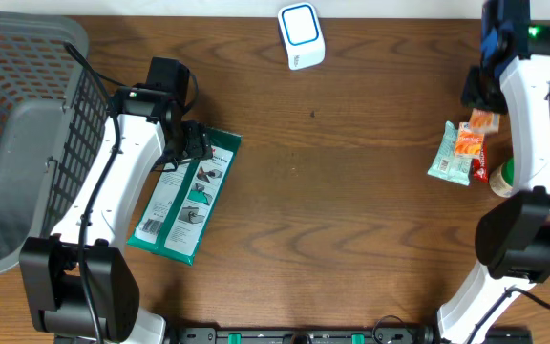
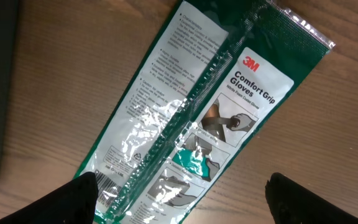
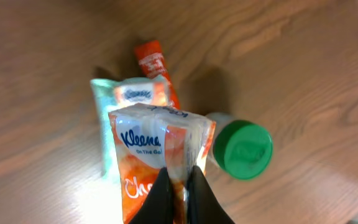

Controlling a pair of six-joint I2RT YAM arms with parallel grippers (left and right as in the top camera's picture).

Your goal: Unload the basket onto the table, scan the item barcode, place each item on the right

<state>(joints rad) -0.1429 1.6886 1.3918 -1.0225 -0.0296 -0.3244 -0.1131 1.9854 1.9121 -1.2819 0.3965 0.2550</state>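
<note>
Kleenex pack (image 3: 157,143) gripped, right end effector (image 3: 179,175); gloves pkg (image 2: 197,118): 3M Comfort Grip.

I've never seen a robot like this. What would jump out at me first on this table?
The long green glove packet lies flat on the left side, with the left tool open right over it. On the right, the right tool pinches an orange Kleenex pack, with a green-capped bottle close by. A small white scanner sits at the top of the overhead view.
</note>
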